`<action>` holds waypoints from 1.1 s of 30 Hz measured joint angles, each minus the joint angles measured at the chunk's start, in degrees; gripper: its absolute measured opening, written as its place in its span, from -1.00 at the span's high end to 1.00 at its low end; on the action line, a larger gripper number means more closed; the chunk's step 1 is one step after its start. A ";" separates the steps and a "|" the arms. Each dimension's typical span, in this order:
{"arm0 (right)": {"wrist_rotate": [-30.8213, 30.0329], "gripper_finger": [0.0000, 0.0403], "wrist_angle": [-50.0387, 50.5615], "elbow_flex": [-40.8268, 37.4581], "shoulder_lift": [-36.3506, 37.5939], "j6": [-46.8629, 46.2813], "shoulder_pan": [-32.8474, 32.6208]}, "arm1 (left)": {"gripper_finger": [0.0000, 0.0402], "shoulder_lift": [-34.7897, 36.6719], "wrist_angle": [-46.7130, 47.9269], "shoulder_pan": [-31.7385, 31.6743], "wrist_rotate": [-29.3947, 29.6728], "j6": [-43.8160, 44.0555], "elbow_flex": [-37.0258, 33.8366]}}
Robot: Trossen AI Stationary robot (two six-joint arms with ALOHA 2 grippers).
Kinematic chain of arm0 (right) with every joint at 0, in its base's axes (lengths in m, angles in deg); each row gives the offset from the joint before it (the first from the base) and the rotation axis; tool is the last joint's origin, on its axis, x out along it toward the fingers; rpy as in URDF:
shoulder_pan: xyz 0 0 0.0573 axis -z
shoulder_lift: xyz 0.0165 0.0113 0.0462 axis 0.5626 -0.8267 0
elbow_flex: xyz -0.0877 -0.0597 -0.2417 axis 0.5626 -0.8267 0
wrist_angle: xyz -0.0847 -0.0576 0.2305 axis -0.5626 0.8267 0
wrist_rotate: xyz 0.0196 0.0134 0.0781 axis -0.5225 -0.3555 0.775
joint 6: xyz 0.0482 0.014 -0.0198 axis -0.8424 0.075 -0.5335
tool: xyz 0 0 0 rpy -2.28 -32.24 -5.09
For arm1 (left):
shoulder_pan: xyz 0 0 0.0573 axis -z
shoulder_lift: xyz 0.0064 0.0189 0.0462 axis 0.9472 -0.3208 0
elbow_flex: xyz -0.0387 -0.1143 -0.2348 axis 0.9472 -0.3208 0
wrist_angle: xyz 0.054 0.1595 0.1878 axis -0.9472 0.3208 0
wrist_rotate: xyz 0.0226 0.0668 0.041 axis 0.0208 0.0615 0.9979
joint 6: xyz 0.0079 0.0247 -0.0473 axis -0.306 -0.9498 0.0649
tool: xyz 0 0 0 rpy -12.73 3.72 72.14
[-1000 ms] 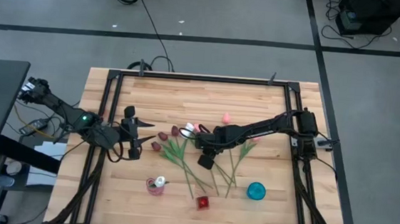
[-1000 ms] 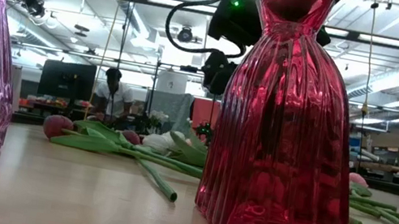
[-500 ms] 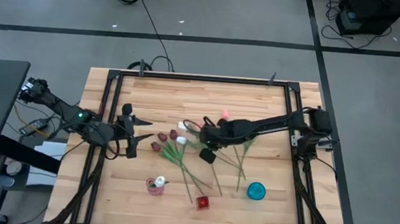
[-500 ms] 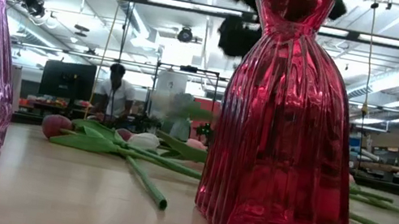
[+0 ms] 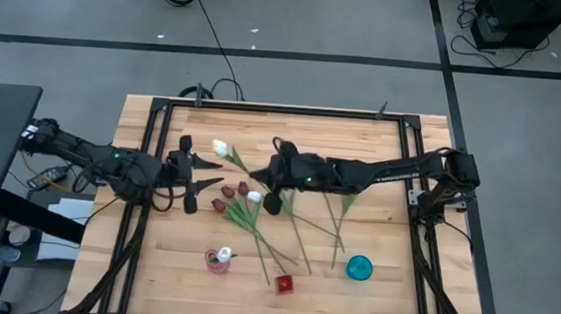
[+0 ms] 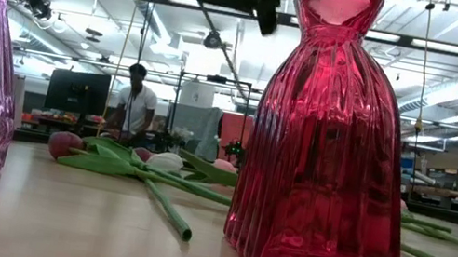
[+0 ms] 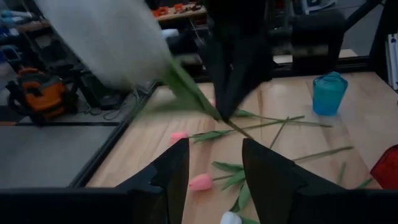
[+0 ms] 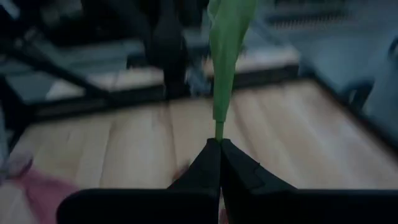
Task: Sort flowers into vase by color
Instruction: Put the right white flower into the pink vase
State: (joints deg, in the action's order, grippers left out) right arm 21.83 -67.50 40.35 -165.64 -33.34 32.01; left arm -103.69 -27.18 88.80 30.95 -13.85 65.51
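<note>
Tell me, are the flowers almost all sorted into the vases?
Not yet. Done: one white flower stands in the pink vase. In hand: the right gripper holds a white tulip by its stem, lifted toward the open left gripper. Left: the other flowers lie on the table, and the red vase and blue vase look empty.

On the counter [image 5: 382, 145], three vases stand in a row near the 6 o'clock edge. Loose flowers [image 5: 256, 215] lie behind them at the centre. The left end effector [image 5: 195, 173] is at 9 o'clock. The right end effector [image 5: 264, 179], just beside it, holds a flower stem [image 8: 219, 127] above the counter.
</note>
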 joint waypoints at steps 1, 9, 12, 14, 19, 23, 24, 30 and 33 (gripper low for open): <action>0.02 0.94 -2.50 0.00 -0.01 1.43 0.04 | 0.26 -0.01 0.04 -0.49 -0.52 0.03 0.00; 6.57 0.94 -19.47 0.00 -1.70 7.53 -0.06 | 0.27 -3.55 -5.88 -3.14 -7.24 -0.13 0.00; 8.19 0.94 -22.16 0.00 -1.95 8.01 0.02 | 0.27 -6.19 -7.30 -4.06 -8.09 -0.09 0.00; 8.21 0.94 -22.21 0.00 -1.95 8.78 0.01 | 0.27 -7.28 -7.99 -4.89 -8.09 0.50 0.00; 8.10 0.94 -22.71 0.00 -1.97 9.97 0.01 | 0.27 -8.79 -9.67 -6.33 -9.58 3.02 0.00; 8.11 0.94 -22.76 0.00 -1.95 10.93 0.01 | 0.27 -9.78 -12.50 -6.70 -11.12 3.17 0.02; 8.12 0.94 -22.98 0.00 -1.95 10.98 0.01 | 0.27 -10.32 -13.67 -6.73 -12.11 3.14 0.02; 8.14 0.94 -24.31 0.00 -1.95 11.38 -0.01 | 0.27 -13.39 -17.96 -7.03 -13.55 2.76 0.02; 8.14 0.94 -24.49 0.00 -1.95 11.55 -0.19 | 0.27 -14.47 -19.00 -7.36 -13.51 2.79 0.02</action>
State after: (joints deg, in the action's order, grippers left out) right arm 29.97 -91.99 40.35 -167.58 -21.79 31.82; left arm -118.16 -46.19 81.44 17.43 -11.06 65.54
